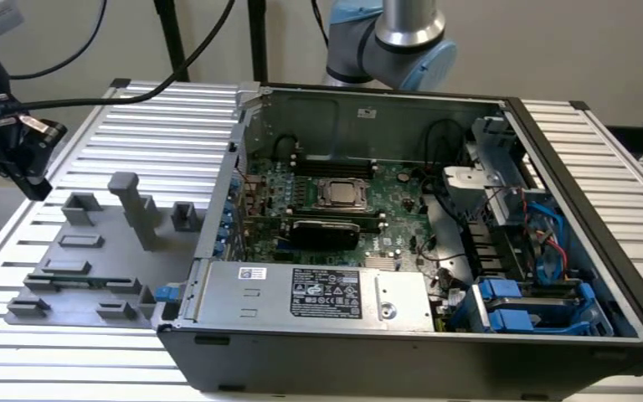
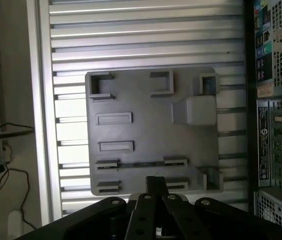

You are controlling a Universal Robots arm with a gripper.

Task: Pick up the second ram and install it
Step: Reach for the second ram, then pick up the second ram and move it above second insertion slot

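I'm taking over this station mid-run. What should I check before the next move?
1. Second ram lying in the grey tray: ok.
2. Gripper above the tray, apart from the ram: ok.
3. Gripper empty: ok.
4. Gripper open: not ok, shut.
5. Computer case open, board exposed: ok.
6. Memory slots free: cannot tell.

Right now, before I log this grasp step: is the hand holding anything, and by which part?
Nothing is held. The hand is shut and empty above the gray tray; the second ram lies in its holders there.
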